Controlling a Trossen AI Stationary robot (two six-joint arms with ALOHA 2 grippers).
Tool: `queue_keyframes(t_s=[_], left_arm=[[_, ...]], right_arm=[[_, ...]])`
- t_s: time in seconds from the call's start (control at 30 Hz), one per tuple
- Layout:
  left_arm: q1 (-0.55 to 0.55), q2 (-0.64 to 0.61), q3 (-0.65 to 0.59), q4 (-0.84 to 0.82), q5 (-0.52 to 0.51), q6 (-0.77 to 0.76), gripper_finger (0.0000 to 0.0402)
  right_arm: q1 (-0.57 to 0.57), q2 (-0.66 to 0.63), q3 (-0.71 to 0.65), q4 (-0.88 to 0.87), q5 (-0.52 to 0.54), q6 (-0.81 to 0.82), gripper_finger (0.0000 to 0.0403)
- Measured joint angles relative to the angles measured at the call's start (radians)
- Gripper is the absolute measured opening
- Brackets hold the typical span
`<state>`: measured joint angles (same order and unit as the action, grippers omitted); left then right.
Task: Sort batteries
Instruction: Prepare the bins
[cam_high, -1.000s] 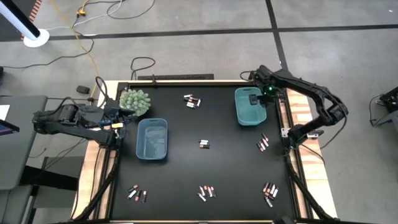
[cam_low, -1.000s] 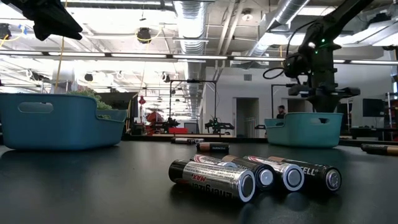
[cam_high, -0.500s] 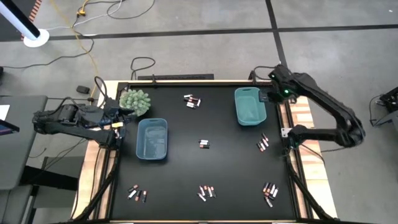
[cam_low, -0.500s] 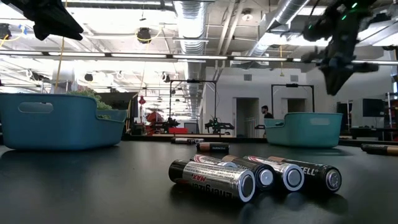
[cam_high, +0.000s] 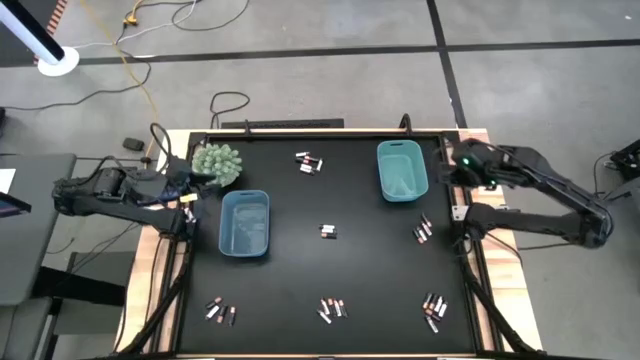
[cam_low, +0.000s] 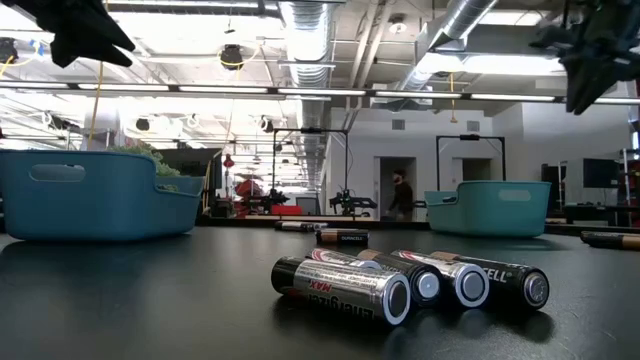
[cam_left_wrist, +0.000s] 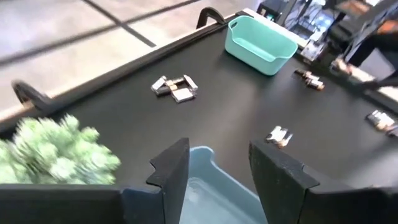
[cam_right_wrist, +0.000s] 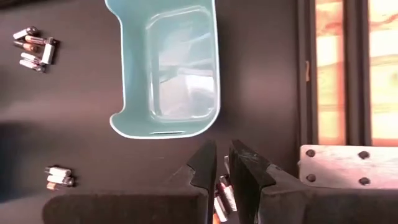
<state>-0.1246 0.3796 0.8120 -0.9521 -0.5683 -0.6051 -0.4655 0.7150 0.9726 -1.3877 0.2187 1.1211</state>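
Observation:
Batteries lie in small groups on the black table: near the far edge (cam_high: 309, 162), at the middle (cam_high: 328, 231), by the right edge (cam_high: 423, 230) and along the near edge (cam_high: 332, 308); one group fills the low view's front (cam_low: 400, 285). A blue bin (cam_high: 245, 223) stands left of centre and a teal bin (cam_high: 402, 170) at the far right. My left gripper (cam_left_wrist: 214, 165) hovers open at the table's left edge, just left of the blue bin's far end. My right gripper (cam_right_wrist: 222, 163) hangs shut, with nothing between its fingers, over the right edge beside the teal bin (cam_right_wrist: 165, 68).
A small green plant (cam_high: 217, 163) stands at the far left corner, next to my left gripper (cam_high: 190, 190). Wooden rails (cam_high: 485, 190) and a bolted plate (cam_right_wrist: 348, 168) border the table's right side. In the room beyond, a person shows far off in the low view.
My right gripper has left its place above the teal bin, gone up and toward the table's right edge, and turned about; it now hangs beyond the bin's right side. The bins and batteries have not moved.

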Motion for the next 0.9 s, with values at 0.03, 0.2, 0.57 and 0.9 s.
queue_keyframes(t_s=[0.03,0.2,0.57,0.9], left_arm=[[0.0,0.005,0.0,0.0,0.006,-0.038,0.0156],[0.0,0.062,0.0,-0.001,0.009,-0.231,0.0143],[0.0,0.258,0.0,-0.173,0.031,-0.727,0.0139],[0.0,0.437,0.0,-0.319,0.192,-0.94,0.0139]], right_arm=[[0.03,-0.008,0.0,-0.012,0.021,0.022,0.0063],[0.144,-0.024,0.0,-0.046,0.102,0.08,0.0063],[0.269,-0.021,-0.001,-0.045,0.126,0.014,0.0063],[0.328,-0.022,-0.002,-0.049,0.126,-0.108,0.0063]])
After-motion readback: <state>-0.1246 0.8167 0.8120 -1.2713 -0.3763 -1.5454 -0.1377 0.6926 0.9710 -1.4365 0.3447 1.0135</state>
